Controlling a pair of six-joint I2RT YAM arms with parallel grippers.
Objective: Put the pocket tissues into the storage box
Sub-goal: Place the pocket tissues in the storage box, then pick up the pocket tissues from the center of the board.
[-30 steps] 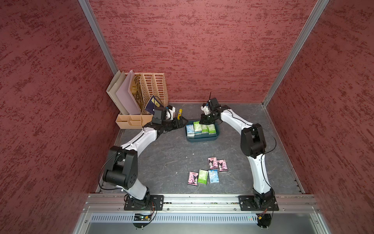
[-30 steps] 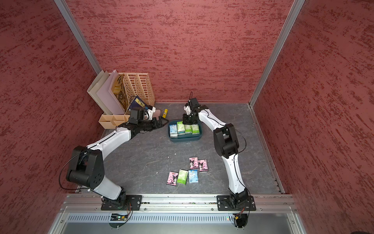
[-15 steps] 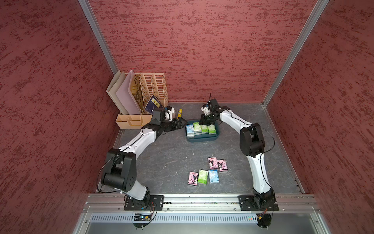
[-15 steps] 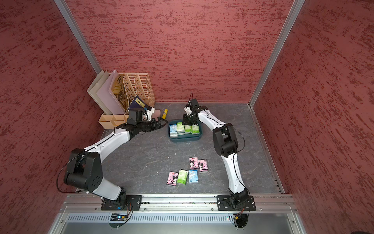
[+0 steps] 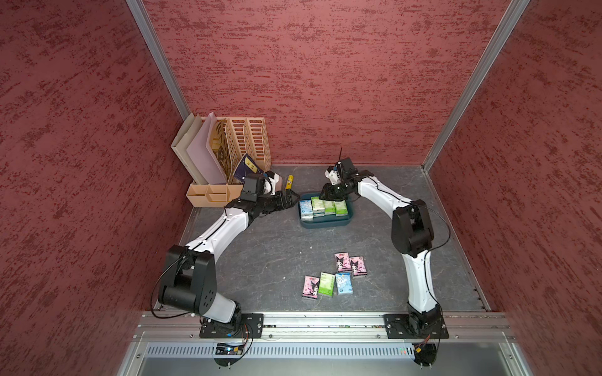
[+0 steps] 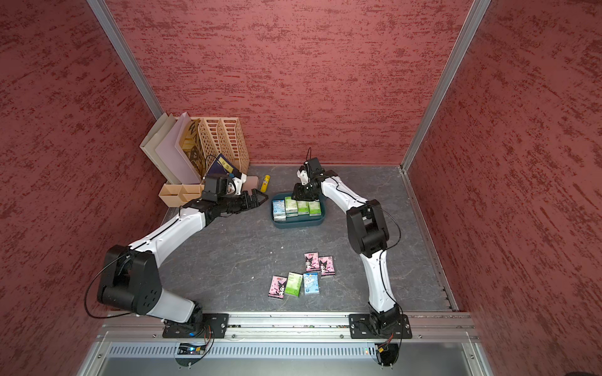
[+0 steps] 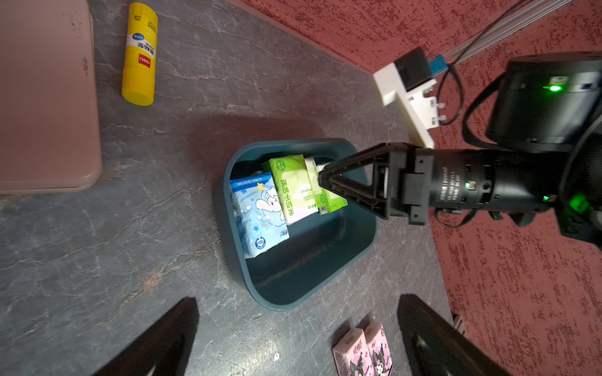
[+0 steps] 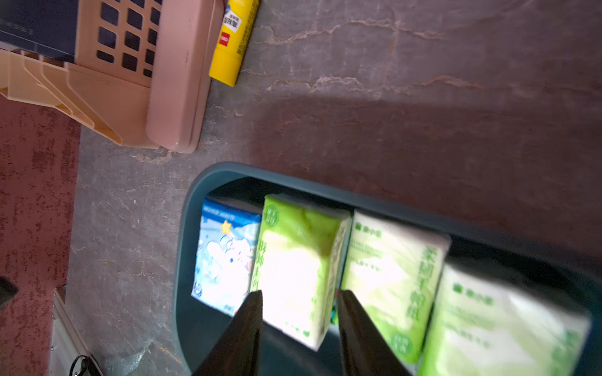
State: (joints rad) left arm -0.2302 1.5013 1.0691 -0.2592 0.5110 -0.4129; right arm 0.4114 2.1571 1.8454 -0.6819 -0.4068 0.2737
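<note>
1. The right gripper (image 8: pixel 299 294) hung over the storage box (image 5: pixel 325 224). Its jaws were parted either side of a green pack (image 8: pixel 296 260) that lay face up inside. The pack looked released, though whether a pad brushed it could not be told.
2. Four pocket tissues (image 5: pixel 329 206) lay in a row along the box's wall farthest from the robot's bases. A pale blue pack (image 7: pixel 260 215) was at the end nearest the left gripper (image 6: pixel 259 198), followed by three green ones. The half of the box nearer the bases was bare.
3. The left gripper lay just outside the box's short wall, jaws spread wide and holding nothing.
4. Five loose packs (image 5: pixel 326 284) lay flat on the table, well apart from the box on its base side.
5. Letting go seemed to be the step in hand. Done well, the jaws would have opened fully first and then risen straight up out of the box. The packs looked soft and light, so a sideways exit risked dragging one or disturbing the row.
6. The yellow tube (image 7: pixel 140 55) and the flat pink case (image 7: pixel 42 97) lay beyond the box on the left gripper's side — neither belonged in it.
</note>
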